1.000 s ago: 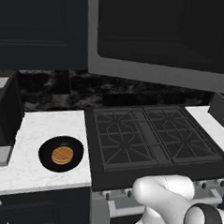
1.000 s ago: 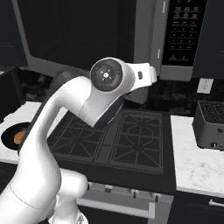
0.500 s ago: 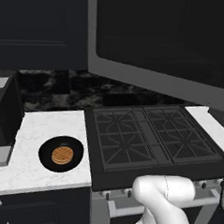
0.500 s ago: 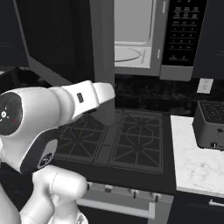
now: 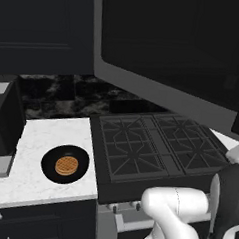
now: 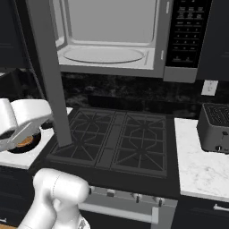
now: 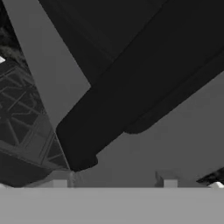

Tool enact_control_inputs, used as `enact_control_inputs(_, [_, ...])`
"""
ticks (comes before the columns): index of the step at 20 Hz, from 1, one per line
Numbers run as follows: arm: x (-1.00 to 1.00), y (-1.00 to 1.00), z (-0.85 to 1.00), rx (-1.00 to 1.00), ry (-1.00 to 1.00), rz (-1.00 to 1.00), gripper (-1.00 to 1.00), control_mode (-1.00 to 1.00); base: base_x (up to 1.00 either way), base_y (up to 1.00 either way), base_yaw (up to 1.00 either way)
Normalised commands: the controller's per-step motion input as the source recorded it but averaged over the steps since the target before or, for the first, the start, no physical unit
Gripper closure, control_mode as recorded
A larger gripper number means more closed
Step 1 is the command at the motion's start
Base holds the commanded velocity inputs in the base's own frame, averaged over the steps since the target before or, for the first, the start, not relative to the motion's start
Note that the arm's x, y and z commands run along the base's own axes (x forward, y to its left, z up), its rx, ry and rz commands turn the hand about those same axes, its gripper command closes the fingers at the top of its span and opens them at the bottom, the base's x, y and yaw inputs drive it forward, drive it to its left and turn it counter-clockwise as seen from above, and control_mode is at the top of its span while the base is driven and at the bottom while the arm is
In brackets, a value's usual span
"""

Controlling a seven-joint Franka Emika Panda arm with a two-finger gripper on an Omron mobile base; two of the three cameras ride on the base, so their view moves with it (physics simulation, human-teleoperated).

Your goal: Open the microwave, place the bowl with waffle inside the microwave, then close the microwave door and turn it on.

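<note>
Microwave [image 6: 112,40] fills the upper part of the right base view, cavity open, light grey interior with the round turntable showing. Microwave door [image 5: 170,59] swung wide open, spanning the upper right of the left base view; in the right base view it is seen edge-on as a grey vertical strip at left. Hand view: door frame and dark bar handle [image 7: 144,83] run diagonally across the frame, very close. Bowl [image 5: 65,164] sits on the white tabletop [image 5: 32,181] at lower left of the left base view, just beside the stove [image 5: 160,149]; waffle [image 5: 66,165] lies inside it. Toaster [image 6: 215,127] at right edge of the right base view. End effector state: cannot tell, fingertips barely visible.
</note>
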Motion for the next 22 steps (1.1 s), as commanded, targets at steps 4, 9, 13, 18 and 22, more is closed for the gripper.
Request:
enact_control_inputs(4, [-1.00,-0.02,0.07,0.00,0.29,0.00,-1.00,-1.00,0.00,0.00,0.00])
enact_control_inputs(9, [-0.94,-0.38,0.33,0.09,0.29,0.00,-1.00,-1.00,0.00,0.00,0.00])
enact_control_inputs(13, [-0.04,-0.79,0.13,0.15,0.06,0.00,-1.00,-1.00,0.00,0.00,0.00])
enact_control_inputs(18, [0.69,-0.72,-0.63,0.11,-0.24,0.21,-1.00,-1.00,0.00,0.00,0.00])
enact_control_inputs(22, [0.81,-0.28,-0.86,0.01,-0.50,0.37,-1.00,-1.00,0.00,0.00,0.00])
